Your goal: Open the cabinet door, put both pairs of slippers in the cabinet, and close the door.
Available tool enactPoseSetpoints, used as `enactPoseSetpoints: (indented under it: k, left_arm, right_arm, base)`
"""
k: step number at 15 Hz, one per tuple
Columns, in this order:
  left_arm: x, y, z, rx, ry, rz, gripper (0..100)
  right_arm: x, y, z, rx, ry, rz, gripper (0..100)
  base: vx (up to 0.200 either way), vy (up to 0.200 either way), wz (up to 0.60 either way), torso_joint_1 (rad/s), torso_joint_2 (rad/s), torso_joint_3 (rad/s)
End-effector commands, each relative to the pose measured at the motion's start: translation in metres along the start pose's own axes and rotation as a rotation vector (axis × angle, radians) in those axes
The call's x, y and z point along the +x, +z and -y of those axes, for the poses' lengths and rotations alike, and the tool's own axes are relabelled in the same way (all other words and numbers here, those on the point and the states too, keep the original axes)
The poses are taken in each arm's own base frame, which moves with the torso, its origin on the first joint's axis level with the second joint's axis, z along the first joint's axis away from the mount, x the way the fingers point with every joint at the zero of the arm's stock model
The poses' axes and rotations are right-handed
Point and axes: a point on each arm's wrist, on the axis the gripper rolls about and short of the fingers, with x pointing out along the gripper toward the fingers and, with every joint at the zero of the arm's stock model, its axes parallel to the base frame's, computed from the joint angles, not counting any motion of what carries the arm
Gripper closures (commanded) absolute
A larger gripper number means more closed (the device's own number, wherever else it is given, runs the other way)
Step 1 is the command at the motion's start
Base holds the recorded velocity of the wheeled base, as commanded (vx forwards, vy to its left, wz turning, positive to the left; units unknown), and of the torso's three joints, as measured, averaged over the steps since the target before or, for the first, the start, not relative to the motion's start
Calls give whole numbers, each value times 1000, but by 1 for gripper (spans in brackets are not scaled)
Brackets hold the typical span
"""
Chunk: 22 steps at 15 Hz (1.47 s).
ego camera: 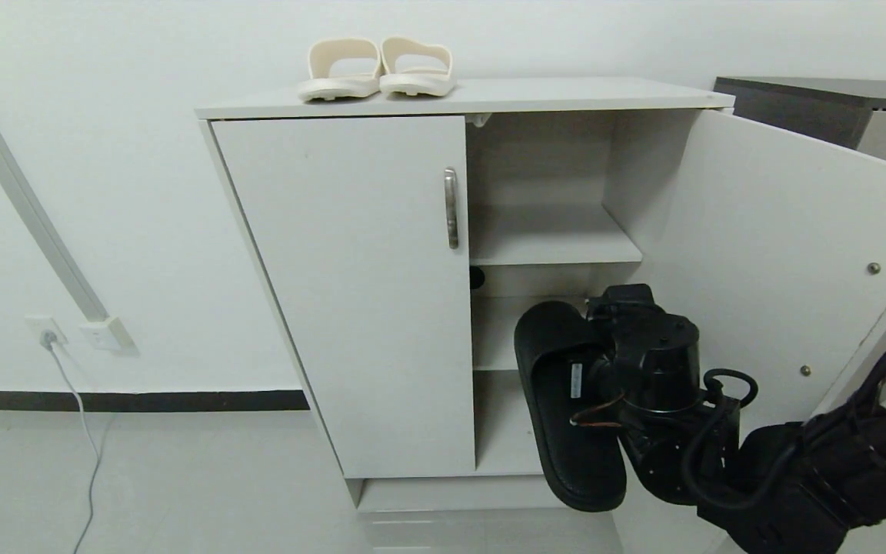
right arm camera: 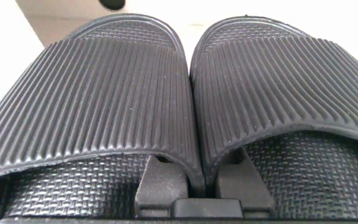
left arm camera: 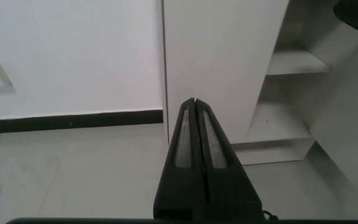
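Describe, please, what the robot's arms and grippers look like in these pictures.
The right arm is black, with a round wrist section, blocky housings and looping black cables. The right gripper is dark grey and blocky. The left gripper has two long, tapering black fingers with grey inset strips.
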Motion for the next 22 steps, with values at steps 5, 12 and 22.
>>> enactPoseSetpoints:
  k: [5, 12, 22]
  left_arm:
    - [0, 0, 0, -2, -1, -2, 100]
    - [0, 0, 0, -1, -1, -3, 100]
    - [0, 0, 0, -4, -1, -3, 100]
  right_arm:
    - [-14, -8, -10, -18, 51, -16, 100]
    - [-13, -30, 8, -52, 7, -88, 100]
    - [-7, -40, 31, -61, -59, -129, 100]
  base:
    - [0, 0, 0, 0, 0, 0]
    - [0, 0, 0, 0, 0, 0]
    - [0, 0, 0, 0, 0, 0]
